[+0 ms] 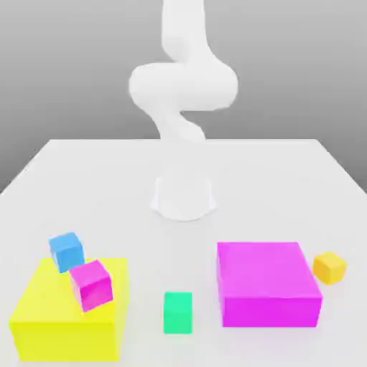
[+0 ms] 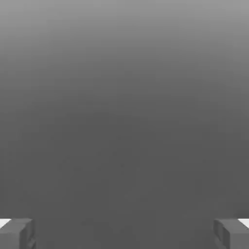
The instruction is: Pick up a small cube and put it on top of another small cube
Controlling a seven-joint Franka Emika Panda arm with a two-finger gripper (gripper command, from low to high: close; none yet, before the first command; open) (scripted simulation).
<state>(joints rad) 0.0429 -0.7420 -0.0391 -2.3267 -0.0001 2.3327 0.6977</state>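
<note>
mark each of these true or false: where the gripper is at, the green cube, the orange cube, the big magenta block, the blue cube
1. The gripper is open. True.
2. The small green cube sits on top of the big magenta block. False: it stands between the big yellow block and the big magenta block.
3. The small orange cube is at the exterior view's right of the big magenta block. True.
4. The small blue cube is held in the gripper. False: nothing is between the fingers.
</note>
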